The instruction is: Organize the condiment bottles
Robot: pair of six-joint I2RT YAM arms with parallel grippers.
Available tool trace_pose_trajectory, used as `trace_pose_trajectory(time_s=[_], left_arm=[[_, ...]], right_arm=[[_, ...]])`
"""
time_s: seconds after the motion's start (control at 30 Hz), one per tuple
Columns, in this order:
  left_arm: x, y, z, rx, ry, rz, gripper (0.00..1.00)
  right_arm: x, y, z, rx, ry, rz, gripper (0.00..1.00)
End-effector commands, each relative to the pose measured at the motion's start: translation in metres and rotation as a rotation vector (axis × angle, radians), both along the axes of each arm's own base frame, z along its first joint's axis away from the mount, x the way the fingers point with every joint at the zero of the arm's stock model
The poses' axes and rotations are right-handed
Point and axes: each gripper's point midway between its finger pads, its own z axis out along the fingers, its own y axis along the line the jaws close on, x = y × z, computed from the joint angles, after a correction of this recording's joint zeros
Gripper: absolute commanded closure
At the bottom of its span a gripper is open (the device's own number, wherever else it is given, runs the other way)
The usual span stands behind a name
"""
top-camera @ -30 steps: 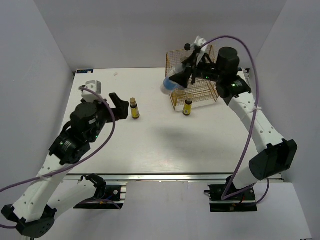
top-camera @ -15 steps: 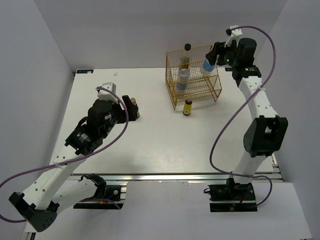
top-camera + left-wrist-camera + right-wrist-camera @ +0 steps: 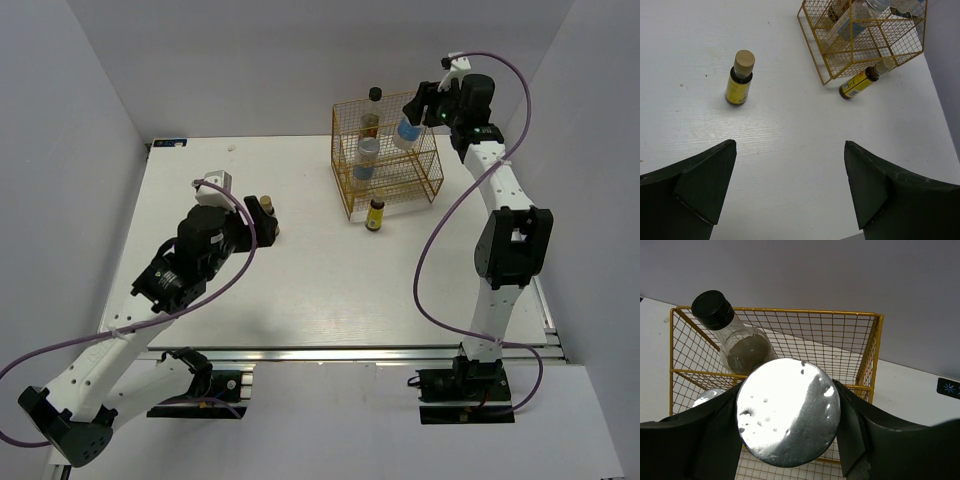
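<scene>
My right gripper point(image 3: 415, 118) is shut on a squat white silver-lidded jar point(image 3: 407, 129) and holds it over the top right of the gold wire rack point(image 3: 420, 185). In the right wrist view its silver lid point(image 3: 788, 411) fills the space between the fingers. The taller black-capped bottle point(image 3: 372, 110) stands in the rack's top tier, and a second white jar point(image 3: 367, 157) sits below it. One yellow bottle point(image 3: 375, 214) stands in front of the rack. The other yellow bottle point(image 3: 268, 213) stands by my open, empty left gripper point(image 3: 250, 215), ahead and left of the fingers in the left wrist view point(image 3: 740, 77).
The rack point(image 3: 860, 35) stands at the back right of the white table point(image 3: 300, 280). White walls close in the left, back and right sides. The right arm stretches along the table's right edge.
My right gripper carried the jar from the rack's front left over to its top right. My left gripper moved down near the yellow bottle.
</scene>
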Motion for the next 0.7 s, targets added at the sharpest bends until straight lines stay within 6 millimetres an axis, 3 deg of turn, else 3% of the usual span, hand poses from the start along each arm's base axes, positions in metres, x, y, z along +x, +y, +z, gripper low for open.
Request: trace_pose_trajectory(time_s=[0.0,0.23,0.53,0.67], left_arm=[[-0.005,0.001,0.000,-0.026,0.001,0.000,0.02],[-0.004,0.000,-0.005,-0.030,0.008,-0.002,0.02],[-0.001,-0.004,-0.009,-0.021,0.018,-0.012,0.02],[-0.002,-0.004,-0.013,-0.024,0.027,-0.009,0.02]], right_arm=[[0.007,0.000,0.061,0.017,-0.198,-0.003,1.00],[0.007,0.000,0.027,-0.025,-0.150,-0.003,1.00],[0.005,0.020,-0.005,-0.083,-0.123,0.031,1.00],[0.004,0.026,-0.022,-0.120,-0.099,0.047,0.78]])
